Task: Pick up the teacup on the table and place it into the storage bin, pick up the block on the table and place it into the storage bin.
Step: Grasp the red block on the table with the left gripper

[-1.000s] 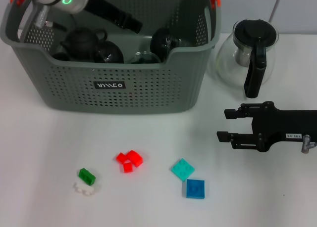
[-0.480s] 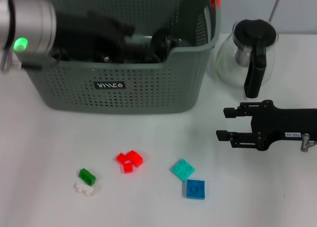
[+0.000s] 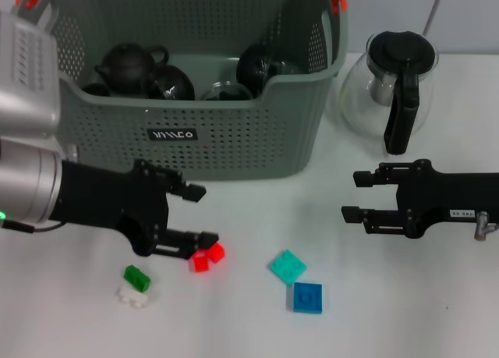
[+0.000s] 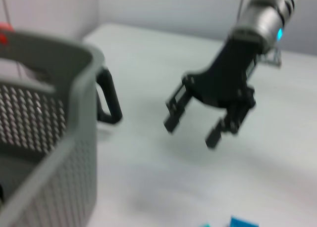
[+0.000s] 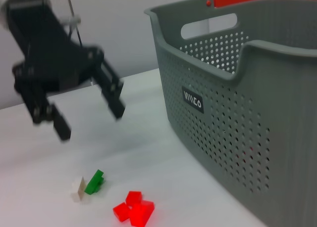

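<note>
From the head camera we see our left gripper [image 3: 197, 215] hanging well above the table in front of the storage bin [image 3: 187, 132], jaws spread and nothing between them. The red block [image 3: 207, 256] lies directly under its lower finger, partly hidden; the green block [image 3: 137, 277] and the white block [image 3: 132, 297] sit a little behind and to the side of the fingers. Dark teapots [image 3: 132, 65] and cups already rest inside the bin beyond it. We judge the risk to be a lopsided close: the red piece is a loose cluster, so a finger landing on top of it could push it away or pick up only part. Half a second back this arm was over the bin's interior; it has now swung down over the table, while the blocks have not shifted.

The left wrist camera shows our right gripper [image 4: 205, 123] off across the bare table, fingers apart and empty, with the bin wall close by.

The right wrist camera looks back at the left gripper [image 5: 84, 111], released, poised above and beyond the red block [image 5: 133, 212], with the green [image 5: 94, 182] and white pieces nearer beneath it. The right arm has stayed parked beside the glass pot [image 3: 394, 81].
</note>
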You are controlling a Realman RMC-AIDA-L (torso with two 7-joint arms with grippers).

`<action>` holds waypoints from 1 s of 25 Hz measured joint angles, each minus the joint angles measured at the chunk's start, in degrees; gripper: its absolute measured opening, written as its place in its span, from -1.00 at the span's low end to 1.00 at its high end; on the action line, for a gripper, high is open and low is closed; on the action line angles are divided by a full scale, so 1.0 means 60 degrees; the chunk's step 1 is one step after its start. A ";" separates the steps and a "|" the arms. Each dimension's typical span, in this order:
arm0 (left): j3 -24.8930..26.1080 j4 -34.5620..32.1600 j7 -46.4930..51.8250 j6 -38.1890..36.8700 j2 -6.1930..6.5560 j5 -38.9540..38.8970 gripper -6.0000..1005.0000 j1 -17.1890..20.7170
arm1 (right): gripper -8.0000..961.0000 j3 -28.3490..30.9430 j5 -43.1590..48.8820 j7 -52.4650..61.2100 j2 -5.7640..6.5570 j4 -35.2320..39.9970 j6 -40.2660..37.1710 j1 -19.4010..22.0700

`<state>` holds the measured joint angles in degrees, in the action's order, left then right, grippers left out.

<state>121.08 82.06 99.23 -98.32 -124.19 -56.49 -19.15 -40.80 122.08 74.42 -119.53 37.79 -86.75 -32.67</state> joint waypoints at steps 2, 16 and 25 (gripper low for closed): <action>-0.0138 -0.0403 -0.0217 0.0089 0.0007 0.0421 0.33 -0.0064 | 0.43 0.0003 0.0001 0.0002 0.0000 0.0000 0.0000 0.0011; -0.2510 -0.1023 -0.0205 0.2585 -0.0043 0.1021 0.30 0.0075 | 0.43 0.0003 0.0000 0.0029 0.0000 0.0000 -0.0057 0.0039; -0.3326 -0.1822 -0.0071 0.3975 -0.0043 0.1531 0.25 -0.0128 | 0.43 0.0002 0.0000 0.0031 0.0000 0.0000 -0.0059 0.0039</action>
<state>101.13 71.13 98.81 -74.47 -124.45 -47.30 -19.92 -40.78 122.08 74.61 -119.53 37.79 -87.10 -32.43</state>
